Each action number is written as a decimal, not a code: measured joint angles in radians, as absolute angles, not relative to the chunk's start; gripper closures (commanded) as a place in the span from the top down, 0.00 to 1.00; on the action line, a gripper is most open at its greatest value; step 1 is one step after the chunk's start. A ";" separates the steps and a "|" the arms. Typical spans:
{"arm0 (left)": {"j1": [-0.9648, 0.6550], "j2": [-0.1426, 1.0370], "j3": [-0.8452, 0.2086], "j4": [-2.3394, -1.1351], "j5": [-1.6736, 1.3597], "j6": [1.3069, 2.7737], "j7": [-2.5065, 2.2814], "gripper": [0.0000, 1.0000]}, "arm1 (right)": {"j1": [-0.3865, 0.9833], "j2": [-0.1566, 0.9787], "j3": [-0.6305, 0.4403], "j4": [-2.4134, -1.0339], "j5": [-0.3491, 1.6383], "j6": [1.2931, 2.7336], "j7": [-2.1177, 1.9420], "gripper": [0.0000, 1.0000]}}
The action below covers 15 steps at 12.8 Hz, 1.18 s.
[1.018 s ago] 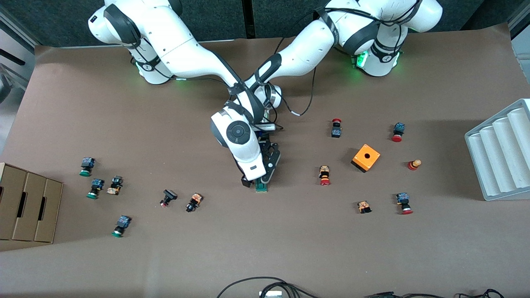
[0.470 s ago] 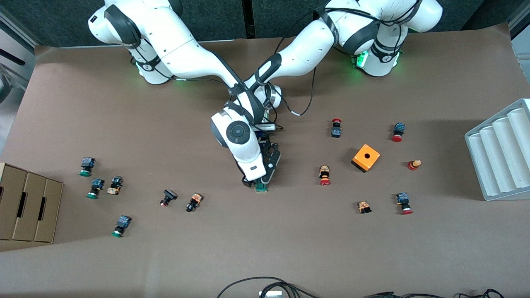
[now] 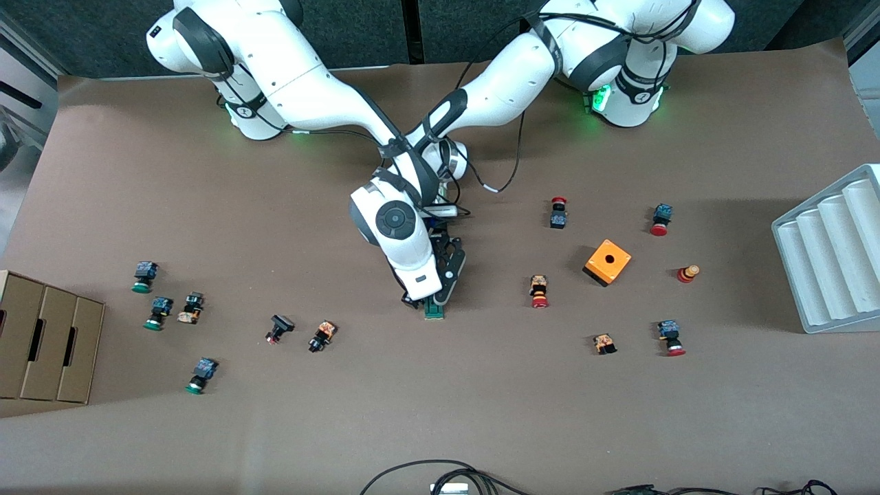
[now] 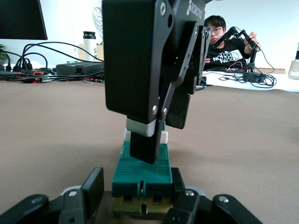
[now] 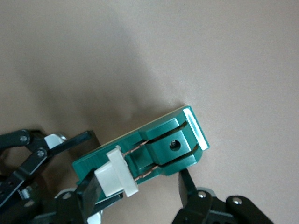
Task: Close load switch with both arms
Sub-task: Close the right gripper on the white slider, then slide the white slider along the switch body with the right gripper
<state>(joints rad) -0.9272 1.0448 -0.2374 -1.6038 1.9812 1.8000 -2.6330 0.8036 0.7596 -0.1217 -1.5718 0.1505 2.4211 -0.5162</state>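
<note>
Pinned at one end by the left gripper, the switch was braced while its white handle was touched by one finger of the right gripper.

I saw a brown table under even light, dark panels above, and a bright white wall.

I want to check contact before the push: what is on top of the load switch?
The right gripper stands on the load switch, one finger against its white handle. The left gripper clamps the switch's end. The surface under that finger is hidden.
</note>
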 measured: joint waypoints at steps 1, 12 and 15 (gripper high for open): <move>-0.927 1.045 -0.237 -1.604 1.981 1.800 -2.633 0.64 | 0.804 0.760 -0.122 -1.572 0.151 2.421 -0.518 0.76; -0.928 1.045 -0.237 -1.604 1.981 1.800 -2.633 0.64 | 0.801 0.756 -0.137 -1.539 0.150 2.436 -0.649 0.98; -0.928 1.045 -0.237 -1.604 1.981 1.800 -2.633 0.64 | 0.801 0.756 -0.137 -1.539 0.150 2.436 -0.649 0.79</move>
<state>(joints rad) -0.9283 1.0448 -0.2365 -1.6038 1.9814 1.8000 -2.6330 0.8014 0.7559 -0.1367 -1.5392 0.1502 2.4361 -0.6490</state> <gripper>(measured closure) 0.357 0.026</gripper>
